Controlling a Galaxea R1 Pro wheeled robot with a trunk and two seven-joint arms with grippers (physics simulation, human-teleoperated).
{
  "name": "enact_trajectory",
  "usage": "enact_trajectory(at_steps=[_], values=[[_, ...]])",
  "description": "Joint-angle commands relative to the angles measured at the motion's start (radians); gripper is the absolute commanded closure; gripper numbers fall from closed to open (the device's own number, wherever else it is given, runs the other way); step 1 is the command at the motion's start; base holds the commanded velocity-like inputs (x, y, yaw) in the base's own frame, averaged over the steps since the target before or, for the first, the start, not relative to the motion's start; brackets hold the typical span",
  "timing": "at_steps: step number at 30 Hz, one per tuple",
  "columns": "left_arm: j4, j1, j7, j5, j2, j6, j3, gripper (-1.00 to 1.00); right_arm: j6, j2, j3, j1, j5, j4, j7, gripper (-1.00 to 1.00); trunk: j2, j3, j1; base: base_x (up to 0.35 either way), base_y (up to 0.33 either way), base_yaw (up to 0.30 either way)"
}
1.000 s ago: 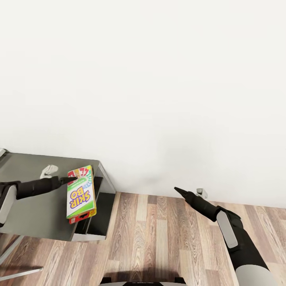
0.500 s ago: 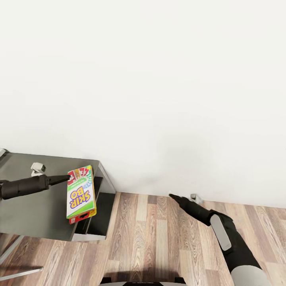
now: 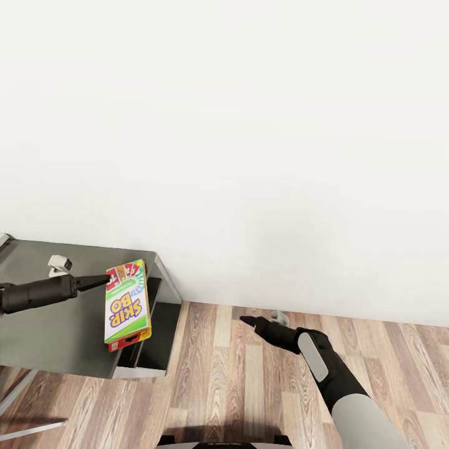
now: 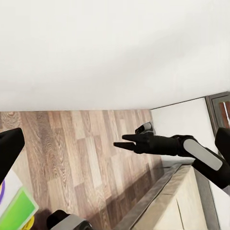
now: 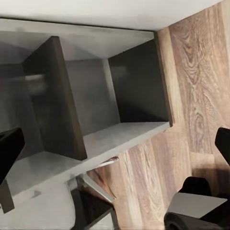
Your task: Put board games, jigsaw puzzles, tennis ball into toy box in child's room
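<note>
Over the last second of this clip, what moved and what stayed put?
The right gripper swung leftward over the wood floor, toward the desk. The left gripper drew back slightly, its tip staying at the Skip-Bo box's top edge. The box itself has not shifted on the desk.

"SKIP-BO" — purple-outlined yellow letters on the card-game box (image 3: 127,303) — reads upside down from the head view.

A white wall (image 3: 249,125) rises above the wood-plank floor (image 3: 249,374).
</note>
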Motion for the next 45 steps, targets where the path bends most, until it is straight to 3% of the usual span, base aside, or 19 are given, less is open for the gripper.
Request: enact_trajectory(at_steps=[1, 5, 14, 34, 38, 42, 45], values=[[0.000, 0.001, -0.003, 0.002, -0.001, 0.011, -0.001, -1.00, 0.009, 0.016, 0.005, -0.021, -0.003, 0.033, -0.013, -1.00, -0.002, -0.001, 0.000, 0.000, 0.035, 0.000], [0.000, 0.003, -0.004, 0.003, -0.004, 0.011, -0.001, -1.00, 0.014, 0.040, 0.017, -0.051, -0.008, 0.082, -0.030, -1.00, -0.002, -0.001, 0.000, 0.000, 0.148, 0.000], [0.000, 0.003, -0.004, 0.004, -0.006, 0.011, -0.001, -1.00, 0.015, 0.045, 0.019, -0.056, -0.009, 0.086, -0.024, -1.00, -0.002, -0.001, 0.000, 0.000, 0.091, 0.000], [-0.005, 0.004, -0.007, 0.008, -0.009, 0.012, -0.004, -1.00, 0.016, 0.045, 0.021, -0.056, -0.009, 0.086, 0.115, -1.00, -0.002, -0.001, 0.000, 0.000, 0.110, 0.000], [-0.013, 0.006, -0.059, 0.008, -0.008, 0.014, -0.004, -1.00, 0.016, 0.045, 0.021, -0.056, -0.009, 0.086, 0.119, -1.00, -0.002, -0.001, 0.000, 0.000, 0.009, 0.000], [-0.022, 0.010, -0.170, 0.004, -0.008, 0.013, -0.006, -1.00, 0.016, 0.045, 0.022, -0.056, -0.009, 0.086, 0.122, -1.00, -0.002, -0.001, 0.000, 0.000, 0.002, 0.000], [-0.025, 0.015, -0.170, 0.003, -0.008, 0.013, -0.007, -1.00, 0.016, 0.045, 0.034, -0.056, -0.008, 0.086, 0.130, -1.00, -0.002, -0.001, 0.000, 0.000, 0.000, 0.000]])
